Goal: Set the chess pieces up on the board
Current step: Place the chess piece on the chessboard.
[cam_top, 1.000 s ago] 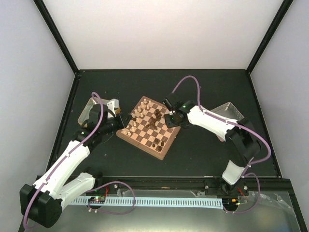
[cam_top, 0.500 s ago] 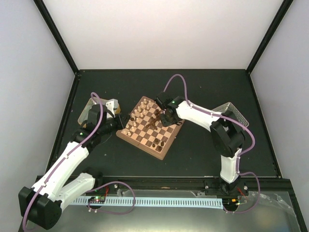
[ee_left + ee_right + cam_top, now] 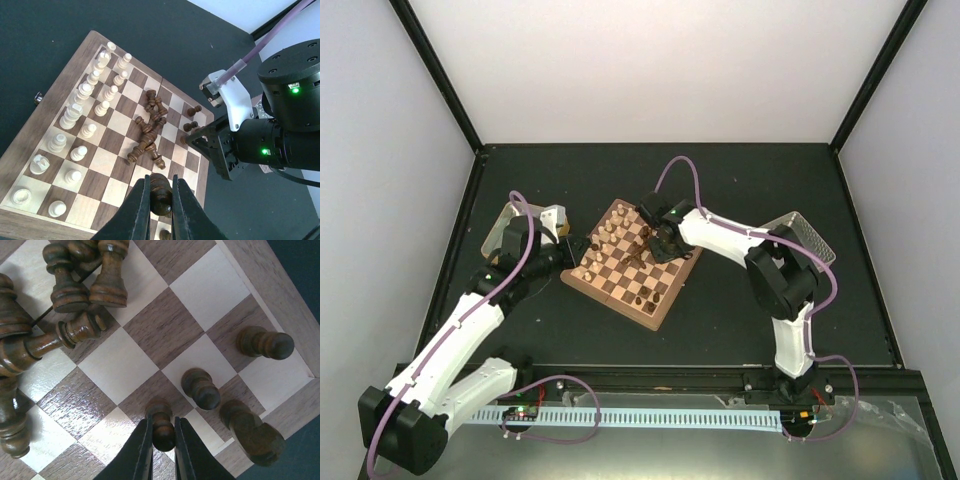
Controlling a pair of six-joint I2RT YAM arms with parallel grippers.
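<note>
Black table (image 3: 720, 320), white walls (image 3: 660, 70). The board (image 3: 620, 275) sits mid-table, turned askew. Pale pieces (image 3: 80, 115) stand in two rows and dark ones (image 3: 150, 130) lie heaped at its centre. My left claw (image 3: 161, 186) pinches a dark piece (image 3: 161, 194), its shape hidden by my fingers. My right claw (image 3: 163, 431) grips a standing dark pawn (image 3: 161, 412). My arms cover part of the left tray (image 3: 498, 228) and the right tray (image 3: 802, 230).

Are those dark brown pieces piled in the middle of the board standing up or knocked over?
Knocked over: the piled dark pieces lie on their sides across the board's middle squares; the cream pieces stand upright.
</note>
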